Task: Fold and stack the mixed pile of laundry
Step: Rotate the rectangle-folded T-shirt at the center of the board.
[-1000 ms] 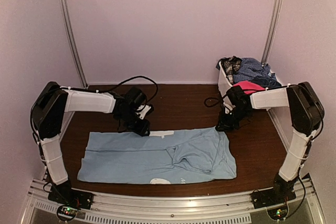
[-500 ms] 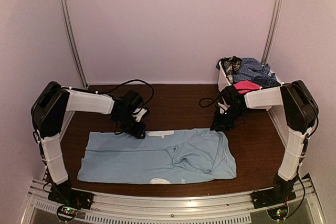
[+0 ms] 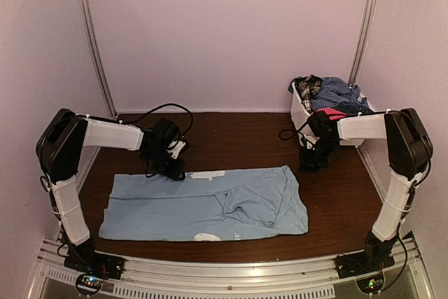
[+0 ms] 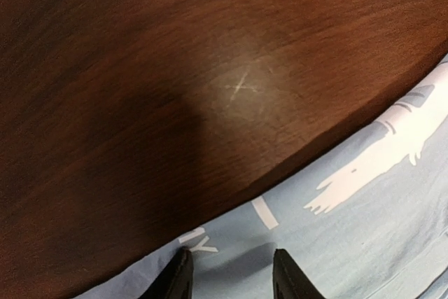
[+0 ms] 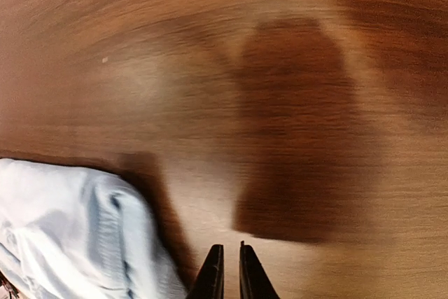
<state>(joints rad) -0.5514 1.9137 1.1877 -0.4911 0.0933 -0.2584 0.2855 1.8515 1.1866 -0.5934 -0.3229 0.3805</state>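
Left end effector (image 4: 232,260) half-open over T-shirt (image 4: 364,229)

No word, brand or number could be read. The light blue T-shirt (image 4: 364,243) carried a white print (image 4: 364,166), seen only as broken strokes and a fragment resembling a Y near its edge, too partial to make out.

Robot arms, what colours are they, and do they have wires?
The left arm and right arm are both made of white tube-like links with chunky black joints. A thin black cable loops off each wrist. The left hand and right hand each end in two slim, dark, pointed fingers.
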